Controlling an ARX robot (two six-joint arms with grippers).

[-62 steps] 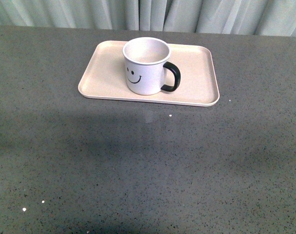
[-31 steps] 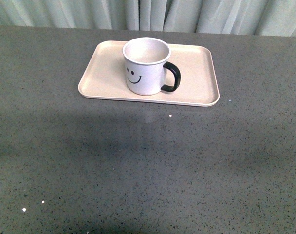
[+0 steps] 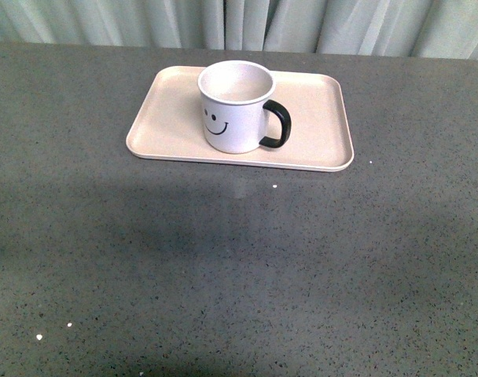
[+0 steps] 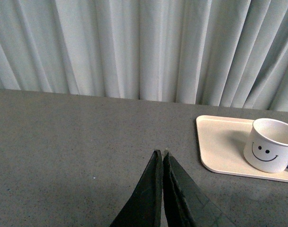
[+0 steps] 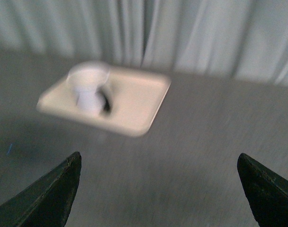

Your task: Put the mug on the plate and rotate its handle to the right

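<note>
The white mug with a black smiley face stands upright on the pale pink plate, near its middle. Its black handle points to the right in the front view. Neither arm shows in the front view. In the left wrist view the mug and plate lie well off to one side of my left gripper, which is shut with nothing in it. The right wrist view is blurred: mug and plate sit far ahead of my right gripper, whose fingers stand wide open and empty.
The grey speckled table stretches from the plate to the near edge. Pale pleated curtains hang behind the table's far edge.
</note>
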